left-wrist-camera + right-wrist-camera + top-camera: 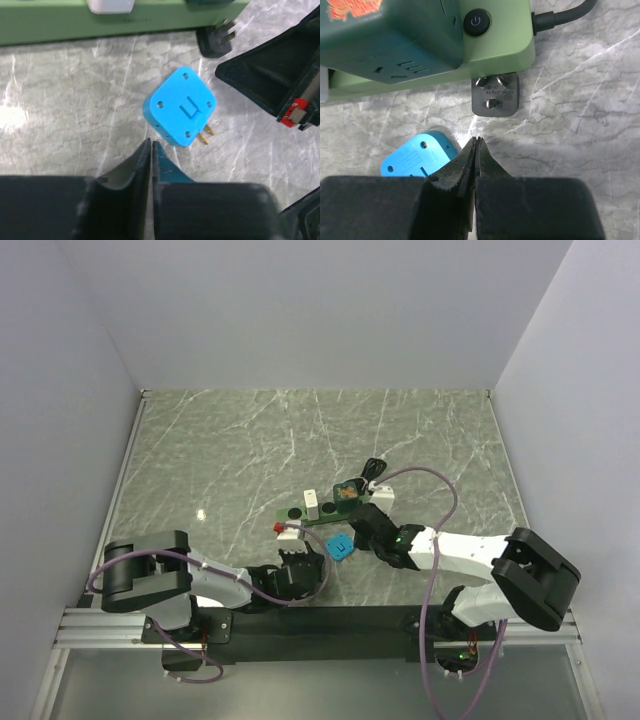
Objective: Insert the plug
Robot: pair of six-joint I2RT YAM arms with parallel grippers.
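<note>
A blue plug [181, 106] with brass prongs lies flat on the marble, also seen as the blue plug [341, 547] between both arms. My left gripper [151, 145] is shut and empty, its tips just short of that plug. The right gripper [476, 142] is also shut on nothing, with the blue plug [415, 160] at its left side. A black three-pin plug [495, 95] lies pins up just beyond the right tips, against the green power strip [495, 45]. In the top view the left gripper [320, 560] and right gripper [356, 526] flank the blue plug.
The power strip [322, 510] carries a white plug [311, 503] and a dark green cube adapter [390, 35]; its round power button [476, 22] faces up. A black cord [375, 468] leaves its far end. Purple cables [440, 490] loop over the right arm. White walls enclose the table.
</note>
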